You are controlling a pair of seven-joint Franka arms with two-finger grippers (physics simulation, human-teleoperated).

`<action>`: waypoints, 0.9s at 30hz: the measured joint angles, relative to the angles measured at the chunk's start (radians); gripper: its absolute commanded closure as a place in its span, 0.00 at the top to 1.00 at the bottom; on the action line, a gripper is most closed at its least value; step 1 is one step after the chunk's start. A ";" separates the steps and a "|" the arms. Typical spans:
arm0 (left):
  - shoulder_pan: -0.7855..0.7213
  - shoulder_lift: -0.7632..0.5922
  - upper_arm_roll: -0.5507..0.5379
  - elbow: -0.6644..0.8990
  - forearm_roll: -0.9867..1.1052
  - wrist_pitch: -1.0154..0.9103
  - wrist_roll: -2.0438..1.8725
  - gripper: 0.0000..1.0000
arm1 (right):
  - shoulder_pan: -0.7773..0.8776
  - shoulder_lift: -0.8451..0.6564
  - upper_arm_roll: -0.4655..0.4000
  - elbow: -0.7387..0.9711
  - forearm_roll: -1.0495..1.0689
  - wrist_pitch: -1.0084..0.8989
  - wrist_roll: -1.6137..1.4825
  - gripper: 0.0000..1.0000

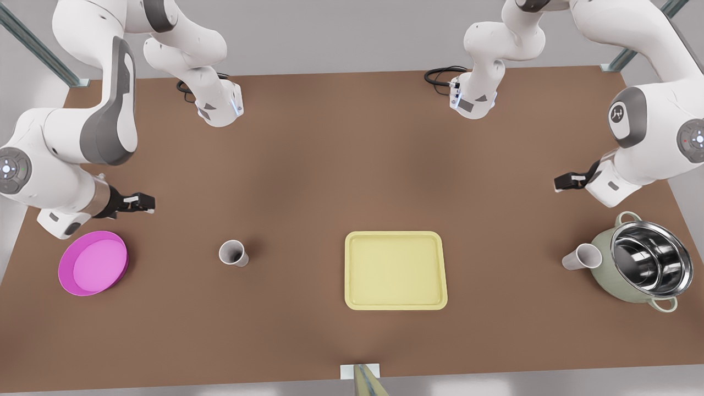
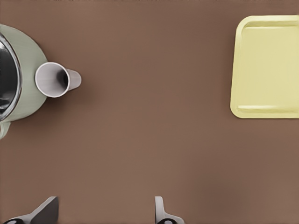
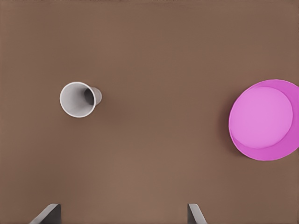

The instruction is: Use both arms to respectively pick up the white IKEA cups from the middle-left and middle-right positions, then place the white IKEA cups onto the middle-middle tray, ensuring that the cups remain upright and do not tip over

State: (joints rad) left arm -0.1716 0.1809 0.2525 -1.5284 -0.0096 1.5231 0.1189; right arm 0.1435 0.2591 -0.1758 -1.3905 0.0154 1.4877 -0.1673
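One white cup stands upright on the brown table at the front view's left of the pale yellow tray. The other white cup stands upright at the front view's right, close against a green pot. My right gripper hovers open above the table at the front view's left, apart from its cup. On the front view's right, my left gripper hangs open, high and apart from the cup by the pot. Nothing lies on the tray.
A sage-green pot with a steel inside stands at the front view's far right, beside the cup. A round magenta dish lies at the far left, below my right gripper. Both arm bases stand at the table's far edge.
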 measured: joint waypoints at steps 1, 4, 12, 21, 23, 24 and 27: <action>0.000 0.000 0.000 0.000 0.000 0.004 0.000 1.00 | 0.000 0.001 0.000 0.001 -0.001 0.003 -0.003 1.00; 0.032 0.064 -0.001 0.020 -0.006 0.028 0.003 1.00 | 0.019 0.091 0.002 0.004 -0.004 0.013 -0.011 1.00; 0.169 0.401 0.000 0.072 -0.087 0.313 0.014 1.00 | 0.111 0.335 0.004 0.003 0.064 0.259 -0.017 1.00; 0.199 0.491 -0.004 0.079 -0.099 0.539 0.021 1.00 | 0.124 0.342 0.006 -0.184 0.144 0.538 -0.010 1.00; 0.202 0.503 -0.004 0.082 -0.101 0.574 0.021 1.00 | 0.124 0.340 0.006 -0.213 0.153 0.574 -0.009 1.00; 0.202 0.508 -0.004 0.080 -0.102 0.587 0.021 1.00 | 0.124 0.339 0.006 -0.224 0.155 0.589 -0.008 1.00; 0.209 0.529 -0.004 0.070 -0.104 0.614 0.022 1.00 | 0.125 0.344 0.008 -0.241 0.161 0.620 -0.006 1.00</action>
State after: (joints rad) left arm 0.0375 0.7101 0.2483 -1.4585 -0.1135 2.1370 0.1409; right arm 0.2689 0.6030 -0.1681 -1.6313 0.1760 2.1078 -0.1736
